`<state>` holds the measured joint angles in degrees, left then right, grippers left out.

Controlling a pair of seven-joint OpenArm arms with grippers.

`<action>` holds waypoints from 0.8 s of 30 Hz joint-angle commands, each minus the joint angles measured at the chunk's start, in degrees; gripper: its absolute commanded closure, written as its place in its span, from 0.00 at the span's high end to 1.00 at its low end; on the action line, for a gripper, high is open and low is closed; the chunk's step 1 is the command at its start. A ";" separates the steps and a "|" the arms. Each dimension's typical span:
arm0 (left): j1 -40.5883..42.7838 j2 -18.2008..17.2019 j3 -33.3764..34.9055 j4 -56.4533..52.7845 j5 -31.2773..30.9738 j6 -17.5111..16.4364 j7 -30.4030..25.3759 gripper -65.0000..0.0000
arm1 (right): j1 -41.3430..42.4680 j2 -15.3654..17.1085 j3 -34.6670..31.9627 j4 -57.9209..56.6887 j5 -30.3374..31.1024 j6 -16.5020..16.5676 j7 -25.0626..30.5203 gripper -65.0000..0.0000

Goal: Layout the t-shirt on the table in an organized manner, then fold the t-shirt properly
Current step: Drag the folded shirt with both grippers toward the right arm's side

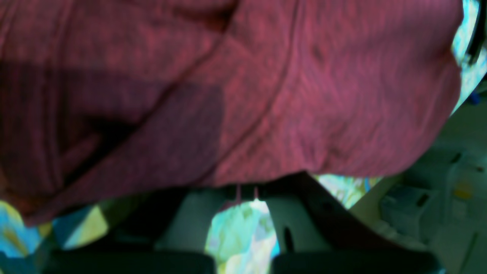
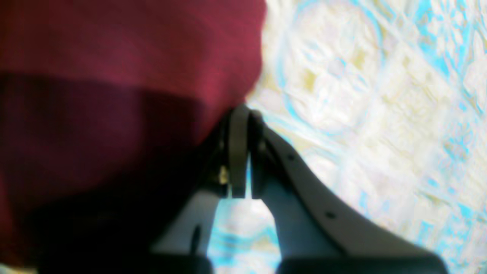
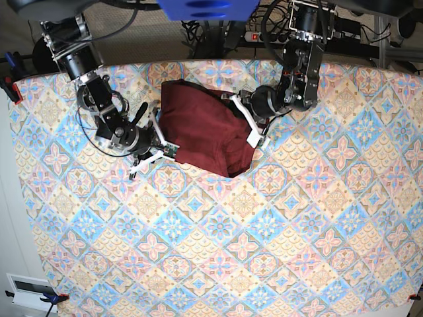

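The dark maroon t-shirt [image 3: 205, 125] lies bunched at the back middle of the patterned table [image 3: 231, 231]. My left gripper [image 3: 253, 137] is at the shirt's right edge. In the left wrist view the shirt [image 1: 304, 95] fills the frame and the gripper [image 1: 247, 188] closes under its hem, tips hidden by fabric. My right gripper [image 3: 166, 146] is at the shirt's lower left corner. In the right wrist view its jaws [image 2: 243, 118] are pressed together at the edge of the shirt [image 2: 133, 57], above the table [image 2: 361, 95].
Cables and a power strip [image 3: 264, 36] lie beyond the table's back edge. A white box [image 3: 30, 287] sits off the front left corner. Clamps [image 3: 8, 86] hold the cloth at the left edge. Grey equipment [image 1: 418, 201] shows beside the table.
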<state>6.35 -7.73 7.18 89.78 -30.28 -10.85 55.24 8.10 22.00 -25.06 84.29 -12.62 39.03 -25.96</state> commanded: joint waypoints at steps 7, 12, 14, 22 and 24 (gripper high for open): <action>-8.15 -0.49 1.92 -7.45 5.89 2.63 -0.52 0.00 | -8.41 2.22 6.55 8.06 0.80 0.97 -0.90 0.01; -11.67 -0.67 6.67 -11.67 5.89 2.72 -6.23 0.00 | -11.66 6.26 6.64 14.57 0.80 0.97 -3.36 0.01; -13.69 -0.58 8.25 -14.22 5.89 2.72 -8.61 0.00 | -13.86 6.62 6.64 17.99 0.89 0.97 -3.36 0.01; -20.11 0.74 11.59 -24.94 5.80 2.81 -14.32 0.00 | -20.71 6.53 13.32 24.68 0.89 0.97 -3.45 0.01; -20.46 0.65 11.50 -25.03 5.45 2.81 -14.50 0.00 | -21.77 6.35 14.99 26.08 0.89 0.97 -3.45 0.01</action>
<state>-13.98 -6.72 18.61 65.67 -29.65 -11.84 38.79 -14.06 28.12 -10.22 108.99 -12.88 40.32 -31.09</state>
